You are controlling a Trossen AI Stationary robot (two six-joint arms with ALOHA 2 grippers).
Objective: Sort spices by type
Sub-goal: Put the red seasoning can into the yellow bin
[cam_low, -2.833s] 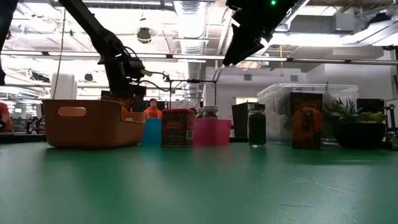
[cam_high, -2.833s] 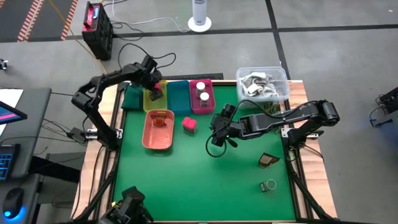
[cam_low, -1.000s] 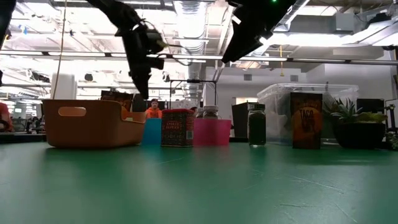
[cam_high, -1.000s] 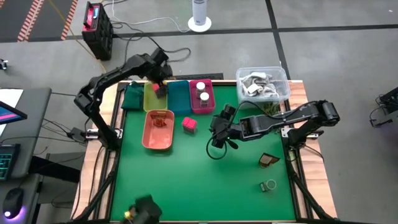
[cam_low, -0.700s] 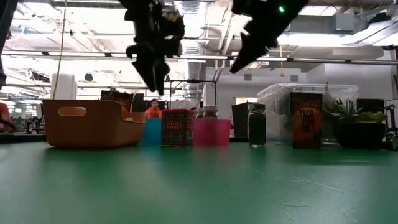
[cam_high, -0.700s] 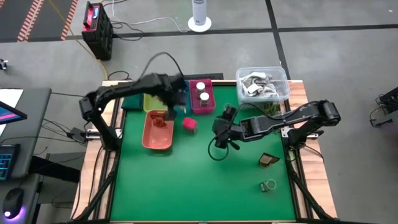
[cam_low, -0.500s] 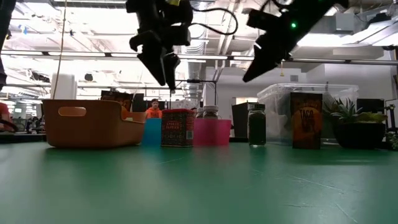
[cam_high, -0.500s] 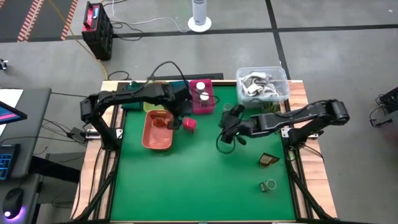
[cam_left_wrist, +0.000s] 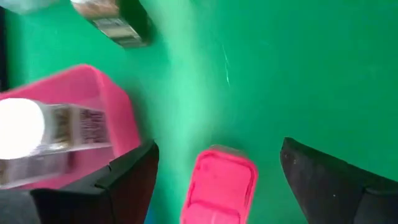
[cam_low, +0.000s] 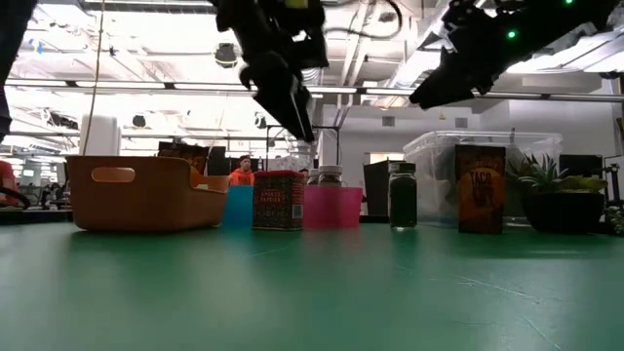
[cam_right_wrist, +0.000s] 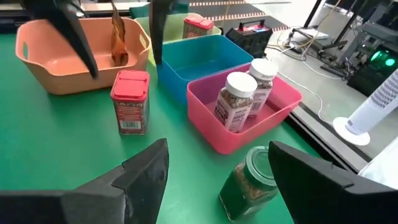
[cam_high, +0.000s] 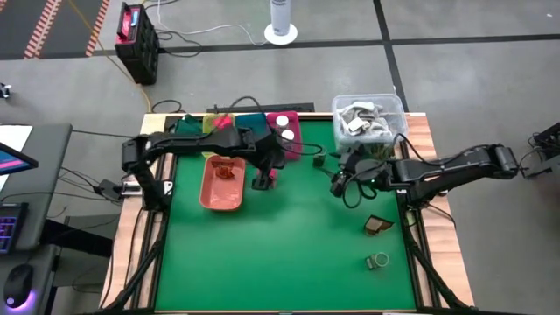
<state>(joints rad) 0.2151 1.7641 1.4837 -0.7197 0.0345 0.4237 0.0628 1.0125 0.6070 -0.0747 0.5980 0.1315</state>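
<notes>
Spices sit scattered on the green surface [cam_high: 262, 254]: nearest, a green jar [cam_high: 379, 261] and a brown packet [cam_high: 379, 226], both well apart from the trays. Farther back, the left tool [cam_high: 262, 178] hangs wide open and empty over a pink box [cam_left_wrist: 219, 188] beside the salmon tray [cam_high: 220, 185]. The right tool [cam_right_wrist: 214, 186], also open and empty, hovers near another green jar [cam_right_wrist: 252, 181] by the magenta tray [cam_right_wrist: 273, 109] holding two white-capped jars [cam_right_wrist: 233, 101].

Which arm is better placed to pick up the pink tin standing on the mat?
Left. The left gripper hovers over the pink tin, open, and its wrist view shows the tin between its fingers. The right gripper is open but farther off, near the green jar by the magenta tray.
</notes>
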